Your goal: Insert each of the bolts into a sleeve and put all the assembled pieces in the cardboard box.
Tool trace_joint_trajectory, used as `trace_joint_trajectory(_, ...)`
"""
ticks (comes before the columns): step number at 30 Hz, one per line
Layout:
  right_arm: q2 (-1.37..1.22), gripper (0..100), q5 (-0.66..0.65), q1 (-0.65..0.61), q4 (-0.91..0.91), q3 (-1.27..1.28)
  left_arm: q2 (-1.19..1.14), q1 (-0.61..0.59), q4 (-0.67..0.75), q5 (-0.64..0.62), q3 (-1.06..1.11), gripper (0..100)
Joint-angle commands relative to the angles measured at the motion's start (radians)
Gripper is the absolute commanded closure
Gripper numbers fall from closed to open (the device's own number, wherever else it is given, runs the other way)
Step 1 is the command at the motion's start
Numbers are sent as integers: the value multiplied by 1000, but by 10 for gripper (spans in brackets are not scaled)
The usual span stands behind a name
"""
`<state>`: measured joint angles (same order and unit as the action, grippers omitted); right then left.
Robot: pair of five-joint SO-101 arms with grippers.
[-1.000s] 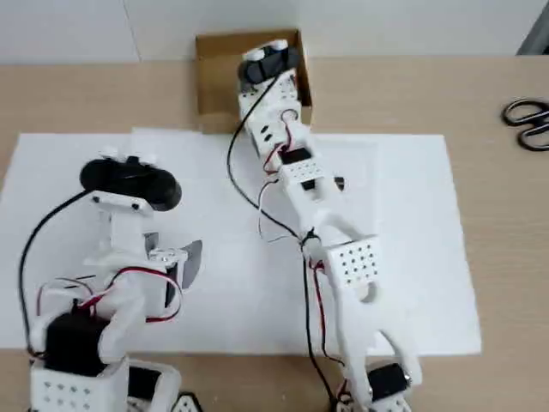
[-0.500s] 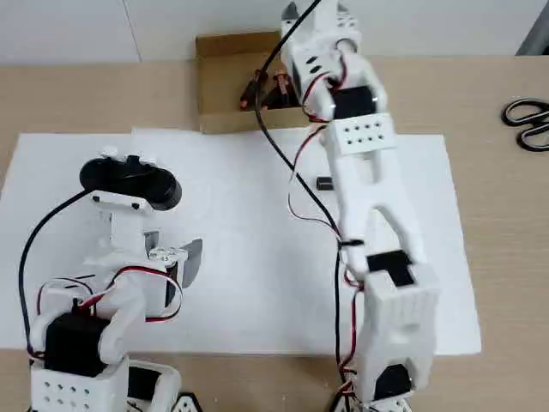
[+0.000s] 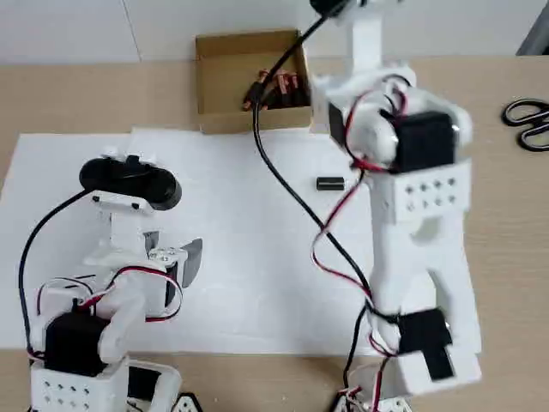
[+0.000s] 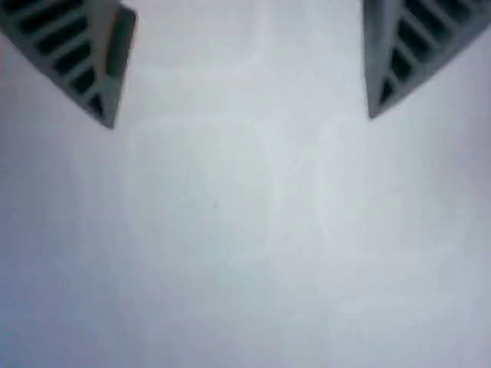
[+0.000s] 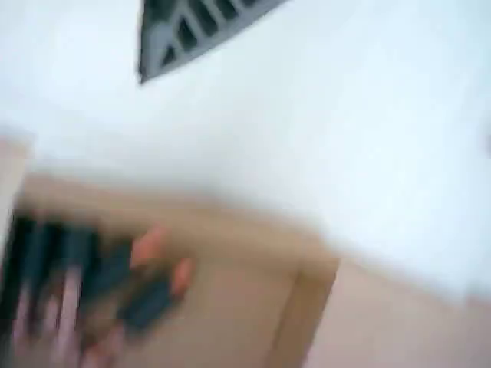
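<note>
Black sleeve: you are looking at one short dark cylinder, the black sleeve (image 3: 330,183), lying on its side on the white sheet (image 3: 257,292) just right of the high view's centre. It is sitting below the cardboard box's lower right corner and apart from it.
Sleeve to grippers: it is lying well to the right of your left gripper (image 4: 239,119) and just left of your right arm (image 3: 416,172), touching neither.
Assembled pieces: the orange-and-black assembled pieces (image 3: 274,90) are lying bunched in the right half of the cardboard box (image 3: 219,77), at the upper centre of the high view.
Materials: the box is showing plain brown card, upright walls and an open top. The sheet is lying flat, smooth and white on a pale wood table (image 3: 502,232). The arms are showing white plastic shells, black motors and red and black wires.
Left gripper: it is hanging over bare sheet at the lower left of the high view. Its two grey, ribbed, wedge-shaped fingers (image 4: 92,54) are standing wide apart, gripping and touching nothing.
Right gripper: your right gripper (image 5: 192,34) is looking down on the box wall, the blurred pieces and the sheet. You cannot tell how far it is open or whether it is holding anything.
Scissors: a pair of scissors (image 3: 527,124) is lying on the table at the right edge.
</note>
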<state>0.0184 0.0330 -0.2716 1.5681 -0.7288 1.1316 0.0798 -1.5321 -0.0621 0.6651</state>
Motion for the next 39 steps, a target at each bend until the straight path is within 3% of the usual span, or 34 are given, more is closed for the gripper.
trace_joint_trajectory(1,99,808,-6,7,105,-37,9,-3,25,3,1,800)
trace_joint_trajectory(7,245,808,-6,8,105,100,9,-3,25,3,1,800)
trace_joint_trajectory(19,470,808,-11,8,93,603,9,-8,20,3,2,800)
trace_joint_trajectory(31,854,808,-11,7,85,939,9,-11,20,3,2,800)
trace_joint_trajectory(39,966,808,-11,5,-76,1100,9,-192,6,6,4,800)
